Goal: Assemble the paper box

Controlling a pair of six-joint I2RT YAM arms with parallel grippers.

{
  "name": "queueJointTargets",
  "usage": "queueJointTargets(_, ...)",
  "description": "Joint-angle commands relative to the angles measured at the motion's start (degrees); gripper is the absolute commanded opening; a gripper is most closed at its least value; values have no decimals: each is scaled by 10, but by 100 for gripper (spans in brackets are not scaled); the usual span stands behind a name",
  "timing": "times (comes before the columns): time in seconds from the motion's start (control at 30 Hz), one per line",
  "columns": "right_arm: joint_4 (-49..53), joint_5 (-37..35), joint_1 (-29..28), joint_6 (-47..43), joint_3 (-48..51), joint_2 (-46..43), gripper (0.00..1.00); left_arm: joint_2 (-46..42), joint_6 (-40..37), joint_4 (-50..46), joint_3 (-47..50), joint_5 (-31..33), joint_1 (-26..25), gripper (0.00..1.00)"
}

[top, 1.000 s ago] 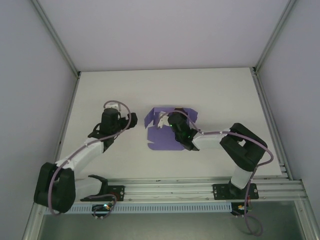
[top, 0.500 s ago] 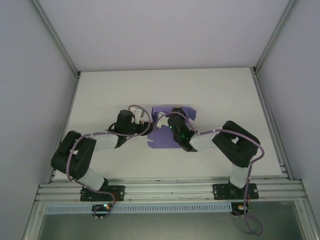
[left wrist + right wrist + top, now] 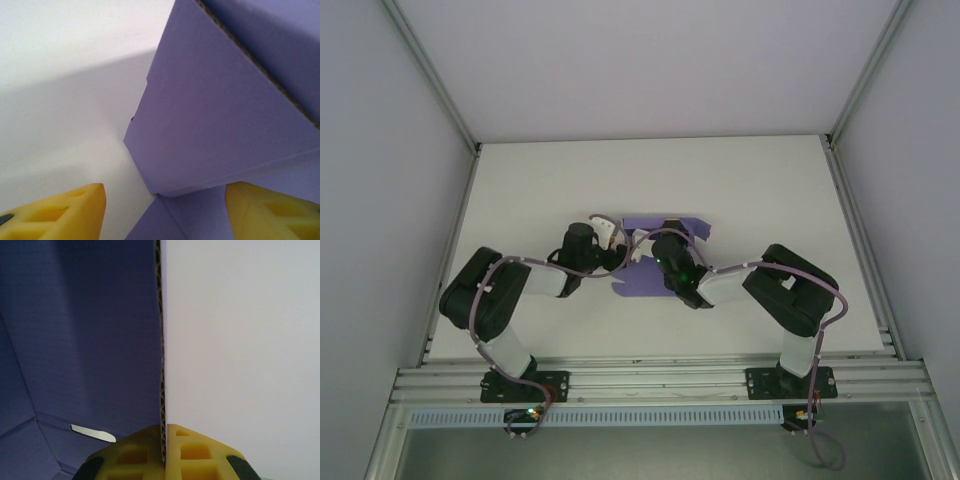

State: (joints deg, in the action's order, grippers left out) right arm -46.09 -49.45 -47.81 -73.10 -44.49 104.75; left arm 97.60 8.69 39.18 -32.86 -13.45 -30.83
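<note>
Purple corrugated paper box (image 3: 210, 125), partly folded; right fingers (image 3: 132, 456) pinch 1 wall, left fingers (image 3: 55, 212) spread.

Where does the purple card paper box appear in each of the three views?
Top external: purple paper box, centre of white table.
Left wrist: box in right half.
Right wrist: box in left half, edge in right gripper.
Shared landmark: its corrugated cut edge, both wrist views.

A white table (image 3: 740, 190) sits boxed by pale grey walls (image 3: 650, 60) under even light.
</note>
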Motion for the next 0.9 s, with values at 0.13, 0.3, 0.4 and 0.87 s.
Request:
queueJointTargets(0.13, 173, 27, -13, 97, -10, -39, 0, 36, -9, 124, -2, 41, -8, 68)
queueJointTargets(0.3, 249, 56, -12, 132, -21, -65, 0, 39, -22, 173, 22, 3, -10, 78)
queueJointTargets(0.4, 312, 69, -9, 160, -41, -68, 0, 45, -26, 192, 35, -25, -14, 87)
queueJointTargets(0.87, 401, 62, -13, 219, -104, -28, 0, 76, -24, 192, -3, 15, -42, 85)
